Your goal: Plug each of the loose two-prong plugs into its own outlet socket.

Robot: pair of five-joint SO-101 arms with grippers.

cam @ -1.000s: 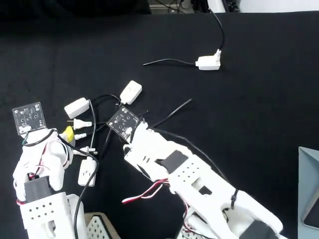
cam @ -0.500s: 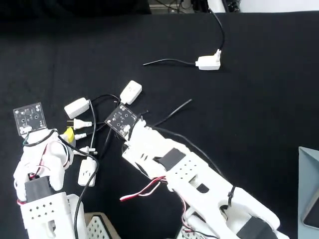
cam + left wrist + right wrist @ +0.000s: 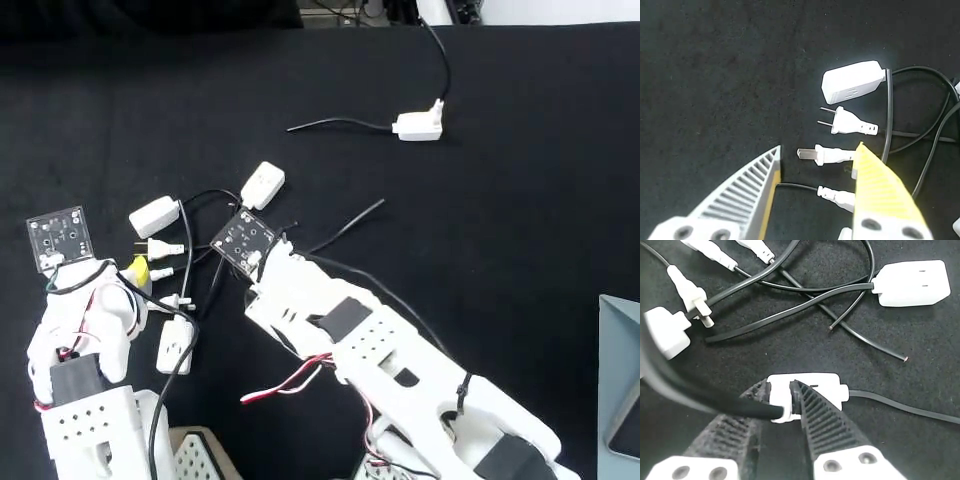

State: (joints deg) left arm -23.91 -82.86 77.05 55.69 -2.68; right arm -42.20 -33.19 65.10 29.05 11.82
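My left gripper [image 3: 819, 148] is open over the black table, its grey and yellow fingers on either side of a white two-prong plug [image 3: 826, 156] lying flat. A second plug [image 3: 850, 125] lies just beyond, prongs free, beside a white outlet socket [image 3: 852, 82]. My right gripper [image 3: 779, 390] is shut on a white plug with a thick black cord, at a white outlet socket. In the high view this gripper [image 3: 256, 262] sits under a small marker board [image 3: 243, 238]. Another socket [image 3: 912, 282] shows two slots. Another plug [image 3: 687, 290] points at a socket [image 3: 662, 332].
Black cords [image 3: 790, 300] criss-cross between the plugs and sockets. A separate socket [image 3: 418, 125] with its cord lies far off at the table's back. A second marker board [image 3: 58, 237] sits on the left arm. A grey bin [image 3: 622, 380] stands at the right edge.
The right arm has edged slightly up and to the left in the high view, with its marker board. The left arm and the loose plugs have stayed put.
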